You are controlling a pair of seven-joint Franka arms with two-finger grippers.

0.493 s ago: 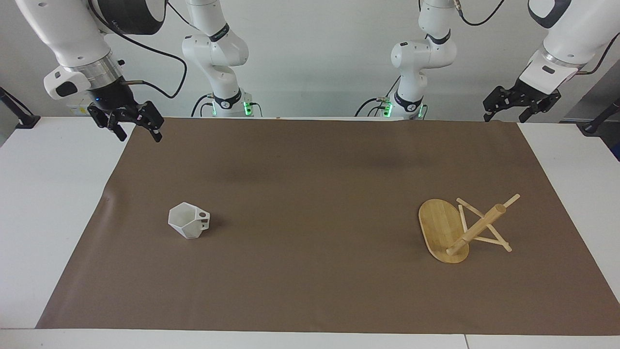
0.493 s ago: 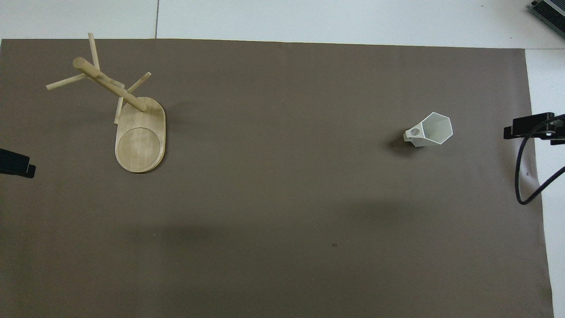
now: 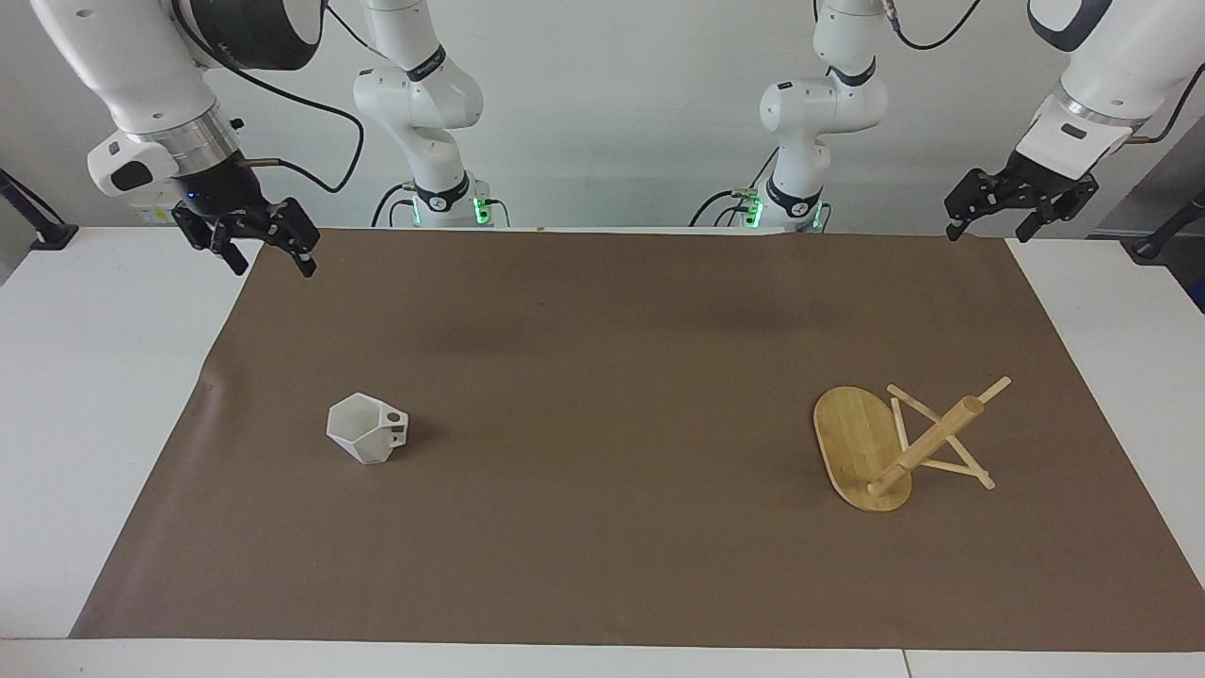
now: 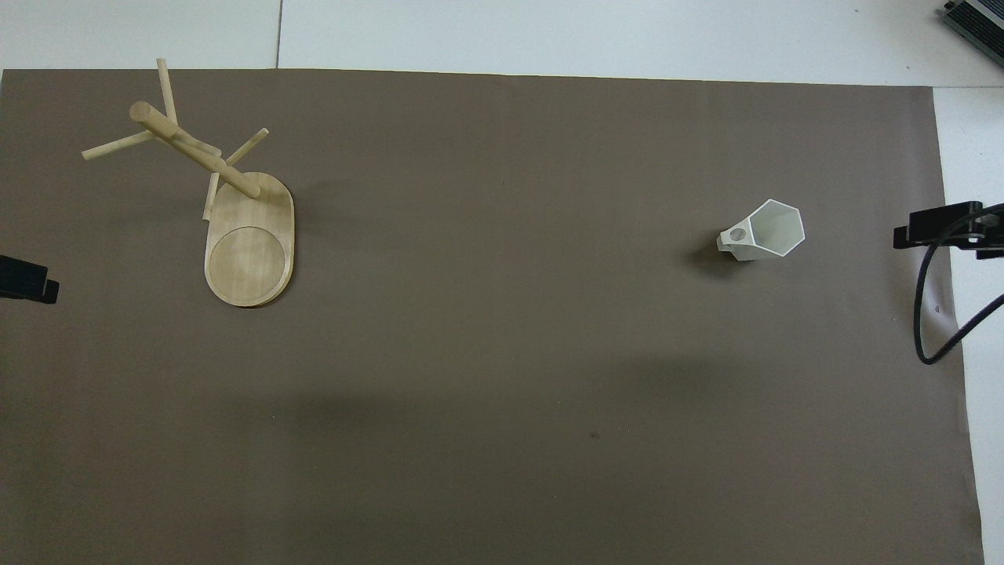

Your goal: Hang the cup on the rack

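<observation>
The white faceted cup [image 3: 365, 436] [image 4: 766, 231] sits on the brown mat toward the right arm's end, its opening up and its handle pointing toward the middle of the table. The bamboo rack [image 3: 880, 450] [image 4: 248, 235] stands on its oval base toward the left arm's end, with thin pegs crossing its post. My right gripper [image 3: 271, 261] [image 4: 938, 228] hangs open and empty over the mat's corner beside its arm's base. My left gripper [image 3: 988, 226] [image 4: 28, 286] hangs open and empty over the mat's other robot-side corner. Neither touches anything.
A brown mat [image 3: 602, 565] covers most of the white table [image 3: 85, 395]. A black cable [image 4: 929, 314] loops down from the right arm over the mat's edge. Two more robot arms [image 3: 424, 104] stand along the table's robot-side edge.
The left gripper has barely moved. The right gripper, the cup and the rack have not moved.
</observation>
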